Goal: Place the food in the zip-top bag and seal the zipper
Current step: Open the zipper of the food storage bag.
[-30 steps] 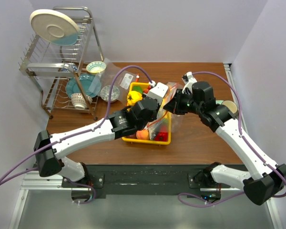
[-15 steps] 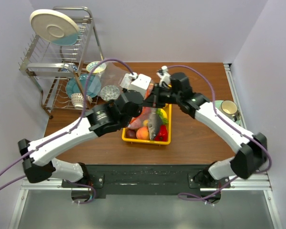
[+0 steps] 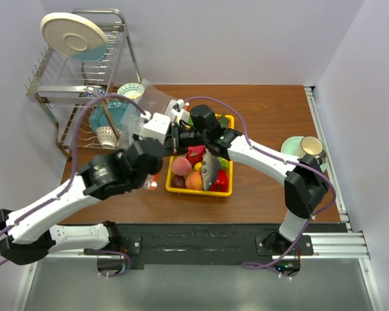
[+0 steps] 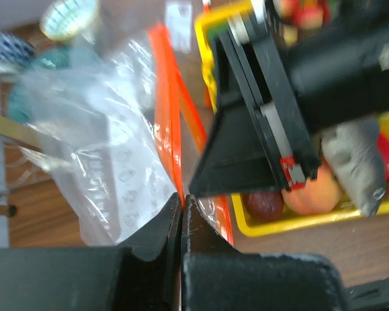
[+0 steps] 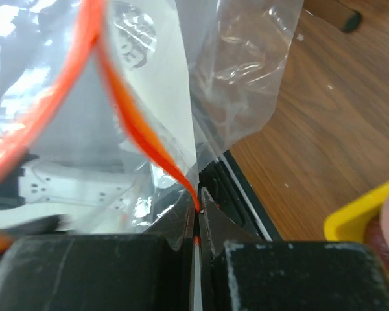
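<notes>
The zipper (image 4: 163, 110) of the zip-top bag (image 4: 107, 152) is clamped between the closed jaws of the left end effector (image 4: 181, 202) and of the right end effector (image 5: 196, 206), just beside the yellow tray (image 3: 201, 192). The food (image 3: 194, 180) is seen lying inside that tray.

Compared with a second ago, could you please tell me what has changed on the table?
Both arms swung left together, carrying the zip-top bag off the yellow tray toward the dish rack. The left gripper and right gripper stayed shut on the zipper. The food remains in the tray, none of it bagged, and the rack did not move.
</notes>
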